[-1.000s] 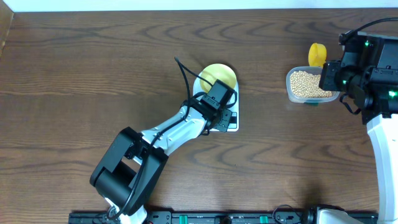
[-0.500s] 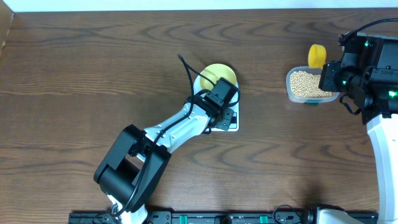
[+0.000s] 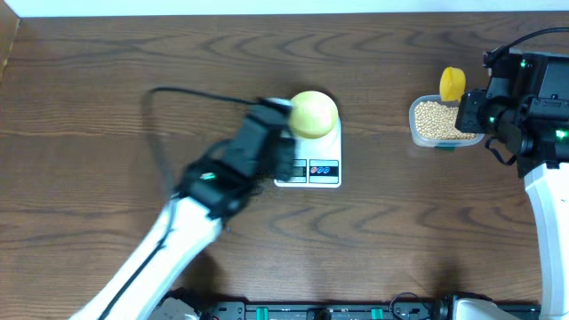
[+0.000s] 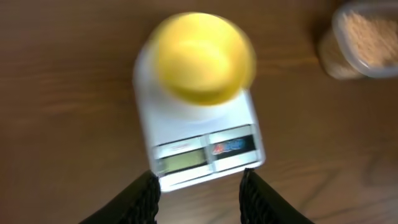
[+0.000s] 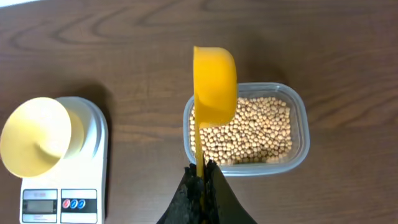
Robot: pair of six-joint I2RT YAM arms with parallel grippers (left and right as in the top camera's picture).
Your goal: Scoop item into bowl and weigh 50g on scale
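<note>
The table (image 3: 80, 71) is dark grained wood, the scale (image 3: 329, 147) smooth white plastic, the tub (image 5: 302, 134) clear plastic, the scoop (image 5: 215, 78) glossy yellow plastic.

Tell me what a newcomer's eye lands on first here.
The small pale yellow round bowl looks empty on the white flat plastic kitchen scale at mid-table. At the right, the right gripper is shut on the handle of a bright yellow plastic scoop held above a clear plastic tub of small beige beans. The left gripper, open and blurred, hangs by the scale.
</note>
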